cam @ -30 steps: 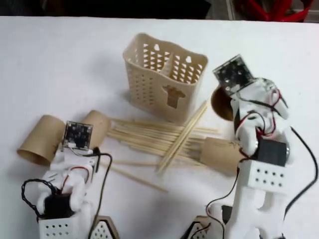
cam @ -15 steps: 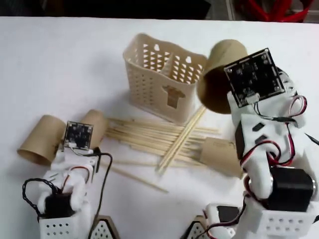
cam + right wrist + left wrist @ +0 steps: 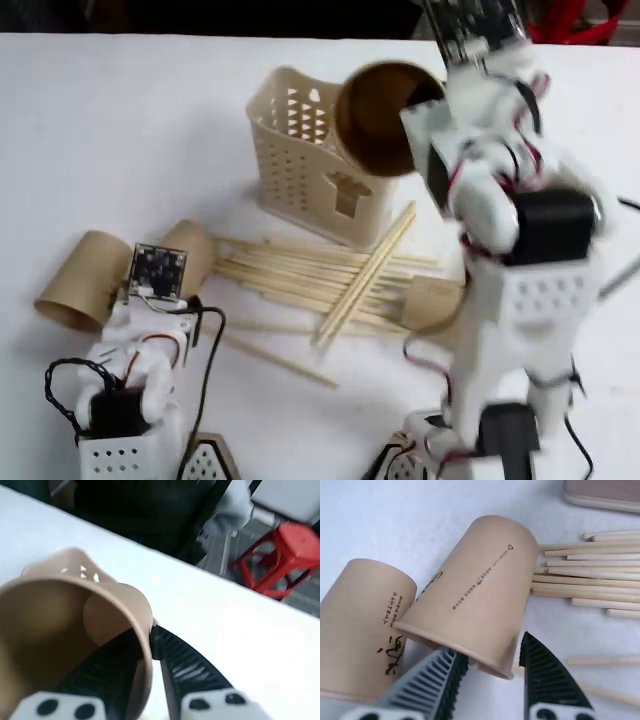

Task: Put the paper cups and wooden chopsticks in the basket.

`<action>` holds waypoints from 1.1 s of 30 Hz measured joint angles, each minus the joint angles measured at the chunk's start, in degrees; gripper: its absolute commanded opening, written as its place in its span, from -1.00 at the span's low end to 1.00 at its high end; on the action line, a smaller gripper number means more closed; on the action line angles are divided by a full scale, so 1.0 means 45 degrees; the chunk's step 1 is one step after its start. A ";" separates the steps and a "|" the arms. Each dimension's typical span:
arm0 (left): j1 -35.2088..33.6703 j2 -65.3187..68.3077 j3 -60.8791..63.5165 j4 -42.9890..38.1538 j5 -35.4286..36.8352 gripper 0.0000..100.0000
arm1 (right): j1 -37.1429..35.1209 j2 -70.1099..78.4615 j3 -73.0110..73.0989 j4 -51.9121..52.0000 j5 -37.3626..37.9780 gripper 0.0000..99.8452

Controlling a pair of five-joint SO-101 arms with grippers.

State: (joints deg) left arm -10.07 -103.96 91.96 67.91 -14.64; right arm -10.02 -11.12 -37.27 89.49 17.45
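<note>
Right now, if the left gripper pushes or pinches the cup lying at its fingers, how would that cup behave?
Lying on its side, the cup would probably roll when pushed, curving because it tapers. A second cup beside its rim may stop it. Its thin paper rim sits between the fingers of the open left gripper; a hard pinch would likely dent it.

Right gripper (image 3: 150, 633) is clamping the paper cup (image 3: 55, 612) by its rim wall, one finger sitting inside and one outside. Basket (image 3: 76, 564) is peeking out just behind the cup. White table (image 3: 235, 630) is stretching away, with a red stool (image 3: 292, 542) standing beyond its far edge.
</note>
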 measured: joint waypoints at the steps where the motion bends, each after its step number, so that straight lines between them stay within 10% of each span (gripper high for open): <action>1: 0.0000 0.0000 0.0000 0.0000 0.0000 -0.64 | 0.0000 0.0567 -0.0488 0.0215 -0.0156 -0.96; 33: 0.0000 0.0000 0.0156 -0.0332 0.0000 -0.64 | 0.0059 0.2501 -0.1387 0.1895 -0.0215 -0.72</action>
State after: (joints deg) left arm -10.07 -103.96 92.66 66.42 -14.64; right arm -9.76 0.13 -43.52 98.02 16.48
